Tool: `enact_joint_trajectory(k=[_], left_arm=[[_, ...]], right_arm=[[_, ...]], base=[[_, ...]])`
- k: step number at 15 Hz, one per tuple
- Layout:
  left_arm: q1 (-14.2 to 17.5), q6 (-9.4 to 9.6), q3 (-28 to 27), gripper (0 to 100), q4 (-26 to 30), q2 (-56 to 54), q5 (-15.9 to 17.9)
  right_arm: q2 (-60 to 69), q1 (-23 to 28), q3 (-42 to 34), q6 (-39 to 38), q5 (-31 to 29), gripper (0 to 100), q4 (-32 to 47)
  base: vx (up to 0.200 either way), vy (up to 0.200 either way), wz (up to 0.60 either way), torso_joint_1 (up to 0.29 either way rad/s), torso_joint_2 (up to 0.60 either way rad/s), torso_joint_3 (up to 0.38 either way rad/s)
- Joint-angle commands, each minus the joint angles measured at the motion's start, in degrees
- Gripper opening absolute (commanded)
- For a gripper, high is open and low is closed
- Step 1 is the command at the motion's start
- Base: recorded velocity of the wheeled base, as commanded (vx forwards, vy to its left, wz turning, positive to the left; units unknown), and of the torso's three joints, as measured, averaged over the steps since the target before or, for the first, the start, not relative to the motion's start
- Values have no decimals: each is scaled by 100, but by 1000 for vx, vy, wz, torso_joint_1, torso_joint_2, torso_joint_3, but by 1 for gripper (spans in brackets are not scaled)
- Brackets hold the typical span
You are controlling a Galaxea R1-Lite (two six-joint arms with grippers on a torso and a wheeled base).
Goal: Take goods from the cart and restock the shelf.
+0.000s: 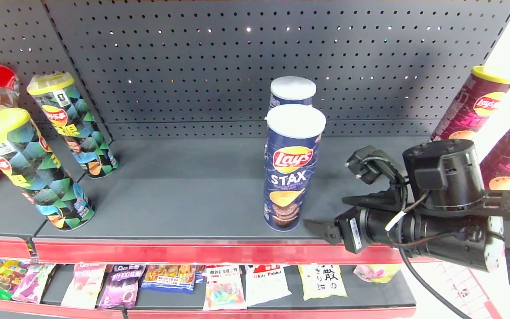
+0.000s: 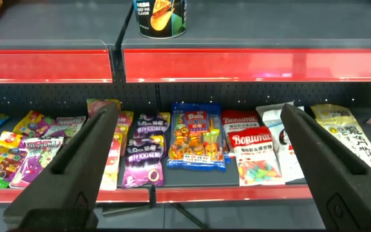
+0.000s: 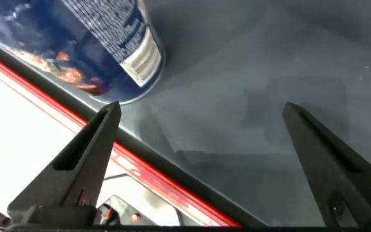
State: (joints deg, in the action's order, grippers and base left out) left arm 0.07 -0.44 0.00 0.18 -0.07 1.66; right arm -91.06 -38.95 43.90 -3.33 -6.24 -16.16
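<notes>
Head view: blue can (image 1: 292, 168) is seen upright at frame centre on shelf (image 1: 193, 190), near the red front edge | second can (image 1: 292, 91) behind it is mostly hidden | right gripper (image 1: 332, 215), lower right, just beside blue can, fingers spread, nothing held | left gripper (image 2: 198, 129) spread wide, empty, faced at snack bags (image 2: 195, 145), some cut off.

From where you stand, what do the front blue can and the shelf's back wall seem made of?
Front blue can: probably cardboard tube, glossy printed wrap, silvery metal-looking base rim. Back wall: likely sheet metal, matte grey paint, regular punched holes.
</notes>
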Motion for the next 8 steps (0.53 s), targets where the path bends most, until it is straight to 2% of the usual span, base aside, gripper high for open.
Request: enact_joint_trajectory(k=[1, 6, 8], left_arm=[[1, 0, 0, 100, -1, 7, 1], [1, 0, 0, 100, -1, 7, 1], [1, -9, 0, 100, -1, 7, 1]], right_arm=[[185, 10, -101, -1, 0, 100, -10], [2031, -25, -892, 69, 9, 100, -1], [2769, 247, -1191, -28, 35, 100, -10]], base=[[0, 0, 0, 0, 0, 0], [0, 0, 0, 0, 0, 0], [0, 0, 0, 0, 0, 0]])
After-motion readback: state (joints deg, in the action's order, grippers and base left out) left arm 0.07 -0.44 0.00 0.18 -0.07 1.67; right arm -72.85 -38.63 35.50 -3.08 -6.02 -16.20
